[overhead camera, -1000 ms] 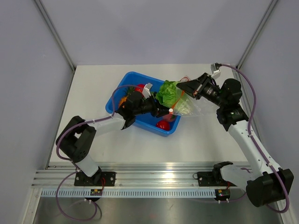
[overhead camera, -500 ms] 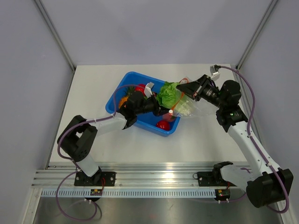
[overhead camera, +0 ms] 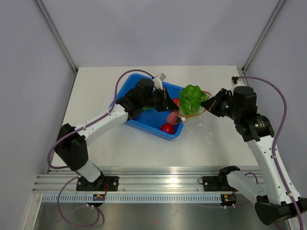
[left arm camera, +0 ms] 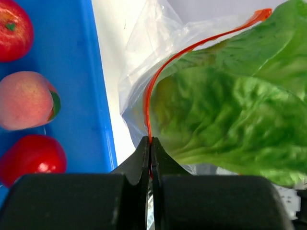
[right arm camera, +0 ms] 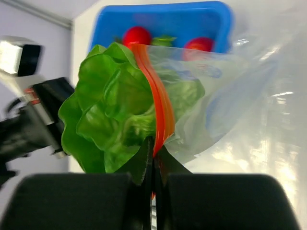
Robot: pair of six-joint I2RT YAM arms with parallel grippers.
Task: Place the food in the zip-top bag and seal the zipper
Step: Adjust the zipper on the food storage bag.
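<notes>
Just past the blue tub's right rim, you have the zip-top bag (right arm camera: 240,96) strung between both arms, with the green cabbage (overhead camera: 193,97) sitting in its mouth. The leaves poke above the zipper (left arm camera: 149,103), so the orange-red strip bows around them rather than lying flat. Whether the bag's bottom touches the table (overhead camera: 96,86) cannot be told.

Your left gripper (left arm camera: 150,143) is pinched tight on the near-left end of the strip. Your right gripper (right arm camera: 154,146) is clamped on the strip's right end.

Your left arm runs from its near-left base in one long white link, up and right over the tub (overhead camera: 148,125). Its wrist is above the tub and its fingers aim right. Your right arm rises from the near right, then folds back leftward, with its wrist level with the bag.

From overhead you get the arms' shape, but both pinches are too small to read there. The left wrist camera shows one up close — the strip curving away from the shut jaws, up and right along the cabbage. It also shows a pink peach (left arm camera: 26,100) between two red fruits (left arm camera: 14,28) in the tub at the left. The right wrist camera adds the crinkled clear film hanging to the right of the cabbage, the tub's rim behind it, and the left arm's dark wrist beyond the leaves.
</notes>
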